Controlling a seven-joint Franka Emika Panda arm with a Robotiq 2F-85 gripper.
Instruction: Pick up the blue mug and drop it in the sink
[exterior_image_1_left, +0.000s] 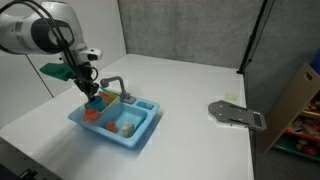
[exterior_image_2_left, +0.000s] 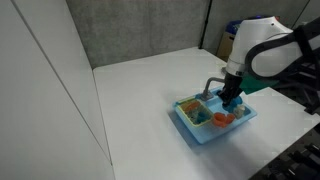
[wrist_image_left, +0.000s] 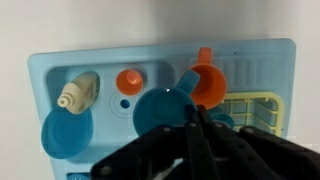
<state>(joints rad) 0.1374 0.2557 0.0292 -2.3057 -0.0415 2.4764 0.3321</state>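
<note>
The light-blue toy sink (exterior_image_1_left: 140, 135) stands on the white table and shows in both exterior views (exterior_image_2_left: 200, 135); in the wrist view (wrist_image_left: 45, 70) it fills the frame. My gripper (wrist_image_left: 195, 112) hangs above it, in both exterior views (exterior_image_1_left: 90, 88) (exterior_image_2_left: 232, 100). Its fingers are close together on the rim of the blue mug (wrist_image_left: 158, 110), a round dark-blue cup beside an orange cup (wrist_image_left: 207, 85). The mug sits between the basin and the yellow rack (wrist_image_left: 255, 110). I cannot tell whether it is lifted off the sink.
The basin holds a cream piece (wrist_image_left: 78, 93), an orange knob (wrist_image_left: 129, 80) and another round blue piece (wrist_image_left: 65, 132). The grey faucet (exterior_image_1_left: 115, 85) rises at the sink's back. A grey flat object (exterior_image_1_left: 235, 113) lies further along the table. Grey walls stand behind.
</note>
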